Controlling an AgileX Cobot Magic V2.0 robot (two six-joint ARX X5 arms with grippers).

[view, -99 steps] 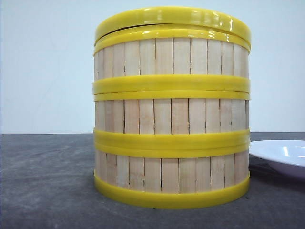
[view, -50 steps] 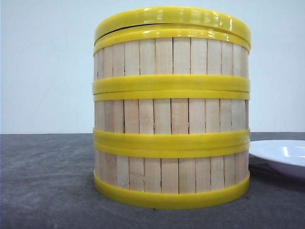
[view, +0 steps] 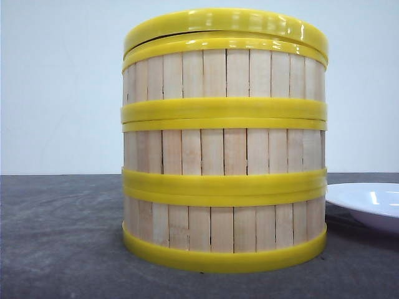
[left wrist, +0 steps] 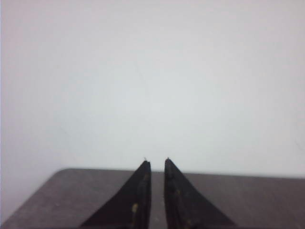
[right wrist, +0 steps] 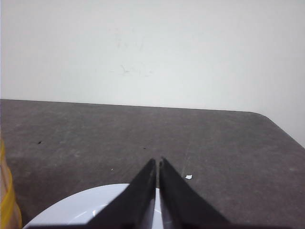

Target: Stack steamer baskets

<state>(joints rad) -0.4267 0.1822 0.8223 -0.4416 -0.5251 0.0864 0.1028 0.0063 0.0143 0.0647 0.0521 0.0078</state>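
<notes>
Three steamer baskets stand stacked in one column in the front view: bottom [view: 224, 227], middle [view: 224, 149] and top [view: 224, 75]. Each has pale slat walls and yellow rims. A yellow-rimmed lid [view: 224, 22] rests on the top one, slightly tilted. Neither gripper shows in the front view. My left gripper [left wrist: 157, 162] points at a white wall over the table's edge, its fingers close together and holding nothing. My right gripper [right wrist: 157, 161] hangs above a white plate [right wrist: 71, 212] with its fingers nearly touching, also holding nothing. A yellow sliver of a steamer basket [right wrist: 7, 205] shows at that view's edge.
The white plate [view: 368, 202] sits on the dark grey table [view: 62, 237] just right of the stack. A small white scrap [right wrist: 189, 177] lies on the table beyond the plate. The table's rounded corner [right wrist: 267, 119] and a white wall lie behind.
</notes>
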